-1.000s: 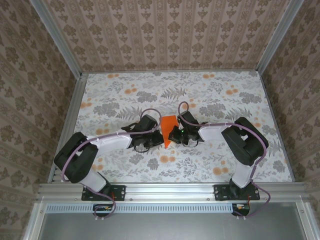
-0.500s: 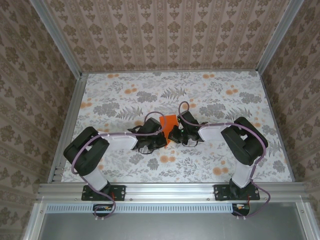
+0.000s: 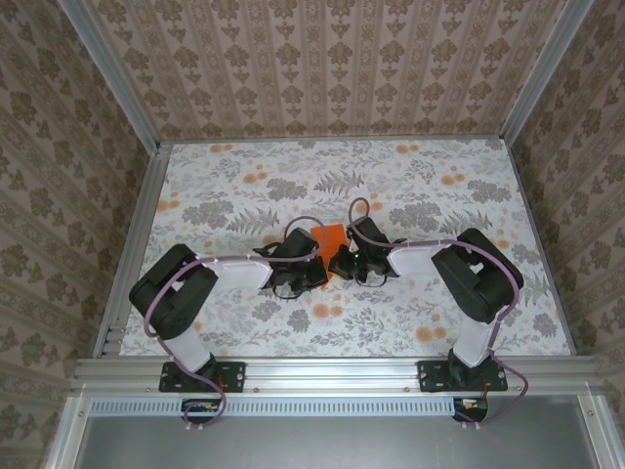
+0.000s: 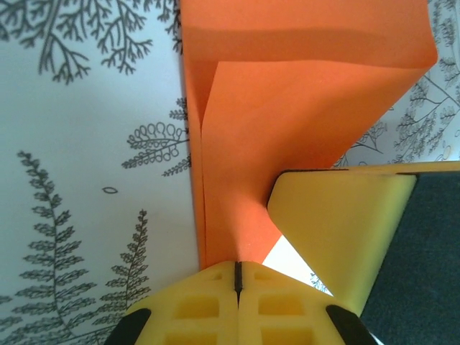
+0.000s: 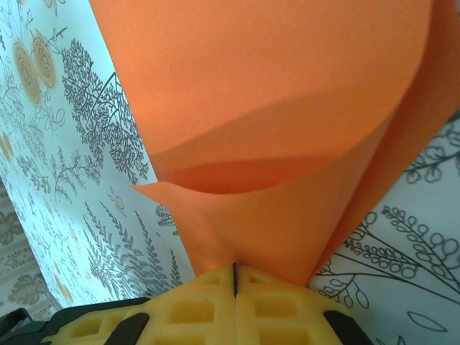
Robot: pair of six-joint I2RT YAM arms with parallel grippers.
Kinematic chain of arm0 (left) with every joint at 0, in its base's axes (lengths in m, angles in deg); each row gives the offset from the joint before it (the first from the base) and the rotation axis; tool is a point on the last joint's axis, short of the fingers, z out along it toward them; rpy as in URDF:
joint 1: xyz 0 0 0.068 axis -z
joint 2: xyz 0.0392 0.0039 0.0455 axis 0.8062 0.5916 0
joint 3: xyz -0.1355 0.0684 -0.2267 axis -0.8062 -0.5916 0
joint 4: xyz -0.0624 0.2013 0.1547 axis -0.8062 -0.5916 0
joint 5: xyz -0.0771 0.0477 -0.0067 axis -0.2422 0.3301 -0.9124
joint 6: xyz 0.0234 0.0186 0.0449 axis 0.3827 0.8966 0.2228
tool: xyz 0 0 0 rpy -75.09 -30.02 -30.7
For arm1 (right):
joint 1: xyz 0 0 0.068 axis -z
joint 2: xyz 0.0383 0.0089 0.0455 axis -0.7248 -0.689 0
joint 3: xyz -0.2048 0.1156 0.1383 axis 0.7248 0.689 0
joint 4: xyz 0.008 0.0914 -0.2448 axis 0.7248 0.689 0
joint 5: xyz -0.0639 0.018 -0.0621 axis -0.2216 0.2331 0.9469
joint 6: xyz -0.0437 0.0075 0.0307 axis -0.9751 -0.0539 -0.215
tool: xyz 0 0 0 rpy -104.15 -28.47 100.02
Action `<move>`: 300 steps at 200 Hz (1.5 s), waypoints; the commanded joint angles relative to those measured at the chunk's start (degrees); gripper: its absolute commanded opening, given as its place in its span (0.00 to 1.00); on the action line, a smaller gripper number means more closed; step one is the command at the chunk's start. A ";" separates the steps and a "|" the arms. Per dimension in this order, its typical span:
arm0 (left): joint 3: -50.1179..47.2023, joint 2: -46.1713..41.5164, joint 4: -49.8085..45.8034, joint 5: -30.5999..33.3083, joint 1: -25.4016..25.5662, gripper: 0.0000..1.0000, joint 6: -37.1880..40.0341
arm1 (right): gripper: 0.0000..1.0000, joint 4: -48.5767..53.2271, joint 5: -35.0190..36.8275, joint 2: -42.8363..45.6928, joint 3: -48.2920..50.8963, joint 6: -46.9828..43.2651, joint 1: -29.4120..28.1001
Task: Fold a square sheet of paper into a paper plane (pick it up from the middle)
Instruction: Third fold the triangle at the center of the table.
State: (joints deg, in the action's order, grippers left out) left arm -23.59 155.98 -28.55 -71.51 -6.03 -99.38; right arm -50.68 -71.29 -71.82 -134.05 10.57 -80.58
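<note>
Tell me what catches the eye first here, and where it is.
The bright orange sheet of paper, partly folded, stands out at mid-table between the two arms. The left gripper and right gripper are each shut on it, yellow jaws pressed together. A floral-print table lies beneath.

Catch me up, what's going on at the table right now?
Both arms meet at the middle of the floral table, working one orange sheet of paper. The left claw and the right claw are each shut on part of it, holding it from both sides. The sheet is partly folded and curved, not yet a pointed plane.
</note>
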 commanded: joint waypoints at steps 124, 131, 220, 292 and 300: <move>4.95 5.00 -15.35 -0.11 0.45 0.00 2.34 | 0.04 10.10 -4.85 -6.19 -9.19 -19.04 9.20; 5.08 4.96 -15.45 -0.12 0.45 0.00 2.43 | 0.04 10.41 -4.66 -6.04 -9.45 -19.28 9.41; 5.83 5.67 -15.68 -0.02 0.44 0.00 2.46 | 0.04 11.50 -8.09 3.90 -5.25 -19.16 5.92; 5.84 5.46 -16.01 0.12 0.44 0.00 2.46 | 0.03 9.10 -9.84 -3.53 -5.96 -16.99 3.10; 5.80 5.42 -16.08 0.06 0.41 0.00 2.53 | 0.03 9.27 -9.70 -4.18 -6.16 -17.15 3.10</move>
State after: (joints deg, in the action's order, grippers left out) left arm -17.06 158.87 -38.60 -71.77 -6.03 -98.26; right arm -40.73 -79.42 -73.46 -139.62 -7.22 -77.43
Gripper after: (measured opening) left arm 0.042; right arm 0.040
